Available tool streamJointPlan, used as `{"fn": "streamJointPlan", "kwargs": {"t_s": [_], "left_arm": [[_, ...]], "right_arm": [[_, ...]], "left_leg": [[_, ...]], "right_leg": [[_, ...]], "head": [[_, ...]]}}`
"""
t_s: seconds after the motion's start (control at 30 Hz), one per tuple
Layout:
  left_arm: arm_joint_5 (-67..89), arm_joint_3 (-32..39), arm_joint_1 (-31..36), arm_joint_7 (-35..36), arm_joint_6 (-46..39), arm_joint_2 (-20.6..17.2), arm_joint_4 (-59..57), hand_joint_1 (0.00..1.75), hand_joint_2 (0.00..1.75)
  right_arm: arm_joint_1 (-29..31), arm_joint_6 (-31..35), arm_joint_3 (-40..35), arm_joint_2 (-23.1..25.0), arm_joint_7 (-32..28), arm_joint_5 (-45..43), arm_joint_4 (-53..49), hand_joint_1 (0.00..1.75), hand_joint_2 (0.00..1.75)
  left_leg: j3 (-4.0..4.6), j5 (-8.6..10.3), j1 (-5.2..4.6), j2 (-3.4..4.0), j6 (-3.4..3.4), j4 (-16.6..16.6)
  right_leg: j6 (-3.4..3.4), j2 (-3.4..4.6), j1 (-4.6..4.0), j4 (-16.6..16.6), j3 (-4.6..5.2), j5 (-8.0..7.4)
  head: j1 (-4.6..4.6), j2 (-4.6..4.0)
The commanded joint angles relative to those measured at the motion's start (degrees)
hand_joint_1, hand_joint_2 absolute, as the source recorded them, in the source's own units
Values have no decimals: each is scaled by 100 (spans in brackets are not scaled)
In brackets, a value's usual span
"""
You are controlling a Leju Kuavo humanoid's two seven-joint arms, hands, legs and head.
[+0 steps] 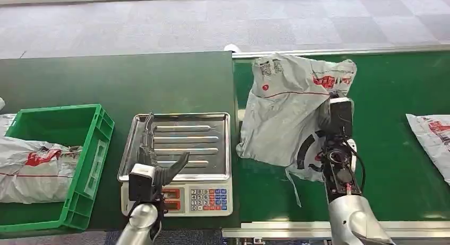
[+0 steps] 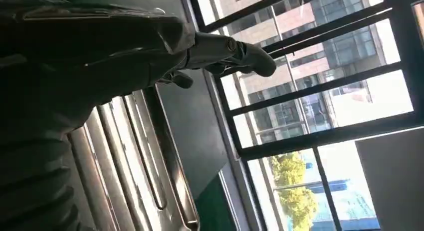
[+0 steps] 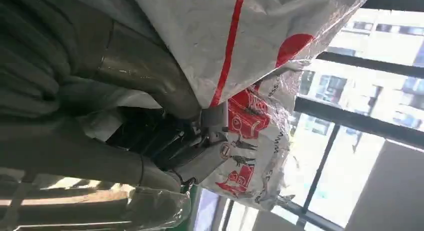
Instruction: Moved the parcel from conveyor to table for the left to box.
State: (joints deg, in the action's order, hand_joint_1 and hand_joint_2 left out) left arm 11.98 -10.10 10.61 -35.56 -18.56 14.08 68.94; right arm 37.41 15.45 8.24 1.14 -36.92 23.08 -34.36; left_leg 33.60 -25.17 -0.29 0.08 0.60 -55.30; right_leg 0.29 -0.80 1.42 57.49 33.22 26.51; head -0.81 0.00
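A scale [image 1: 178, 163] sits at the near edge of the surface [image 1: 117, 80], with a crate [image 1: 79, 165] to its left holding a bagged parcel [image 1: 32, 168]. To the right runs the conveyor [image 1: 398, 165], where the parcel [image 1: 284, 115] is held just beside the scale in the right hand [image 1: 335, 117]; another parcel [image 1: 432, 136] lies farther right. The left hand [image 1: 159, 160] hovers over the scale's tray.

High head view, close wrist views
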Motion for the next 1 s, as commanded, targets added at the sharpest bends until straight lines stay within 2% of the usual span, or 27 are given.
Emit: {"fn": "streamJointPlan", "kwargs": {"t_s": [0.03, 0.9, 1.0], "left_arm": [[-46, -131, 334, -41, 8, -30, -618, 0, 175], [-46, -131, 334, -41, 8, -30, -618, 0, 175], [-207, -111, 283, -444, -154, 10, -377, 0, 175]], "right_arm": [[-165, 21, 407, 58, -169, -236, -614, 175, 175], [-165, 21, 407, 58, -169, -236, -614, 175, 175], [-369, 216, 393, 111, -308, -454, -1093, 175, 175]], "left_leg": [[-6, -4, 11, -8, 2, -3], [-4, -2, 3, 0, 1, 0], [-3, -3, 6, -1, 2, -1]], "right_leg": [[-6, -2, -11, -10, -16, 0], [-4, 3, -3, -4, -7, 0], [-5, 3, -6, -5, -7, 0]], "head": [[0, 0], [0, 0], [0, 0]]}}
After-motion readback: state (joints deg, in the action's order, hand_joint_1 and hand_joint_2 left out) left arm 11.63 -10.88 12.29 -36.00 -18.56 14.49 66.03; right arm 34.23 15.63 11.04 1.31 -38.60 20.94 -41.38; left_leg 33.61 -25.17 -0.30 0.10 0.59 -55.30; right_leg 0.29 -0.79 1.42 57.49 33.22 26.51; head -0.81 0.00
